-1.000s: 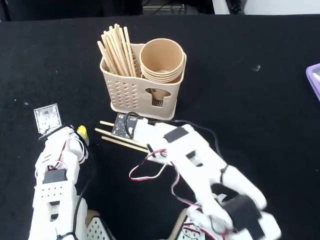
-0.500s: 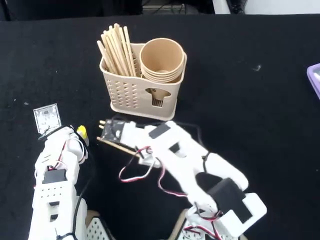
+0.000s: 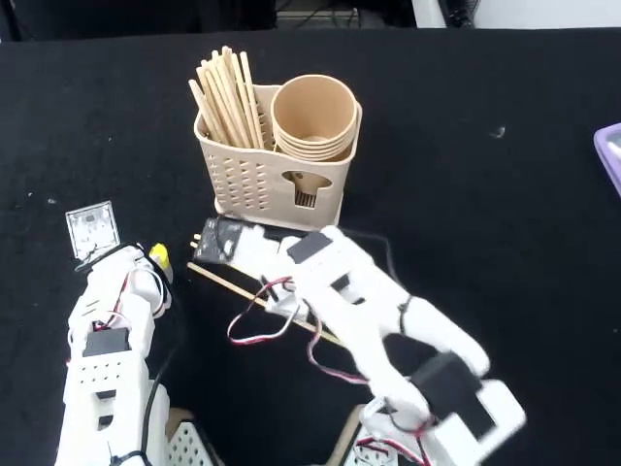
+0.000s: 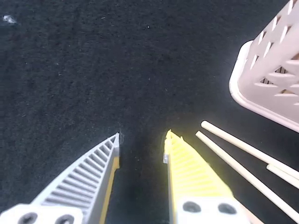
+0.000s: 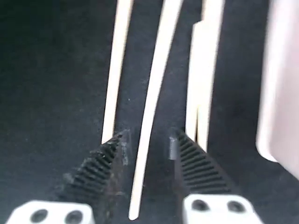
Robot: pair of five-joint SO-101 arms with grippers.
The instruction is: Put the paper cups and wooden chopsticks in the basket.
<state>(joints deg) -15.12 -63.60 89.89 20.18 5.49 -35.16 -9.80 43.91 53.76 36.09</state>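
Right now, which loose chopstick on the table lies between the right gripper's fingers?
The middle chopstick: it runs between the fingers of the open right gripper, while the other chopsticks lie outside them.

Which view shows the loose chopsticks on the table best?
Right wrist view: the loose chopsticks lie close up, one between the open jaws. Left wrist view catches their ends; in the high view the right arm covers most.
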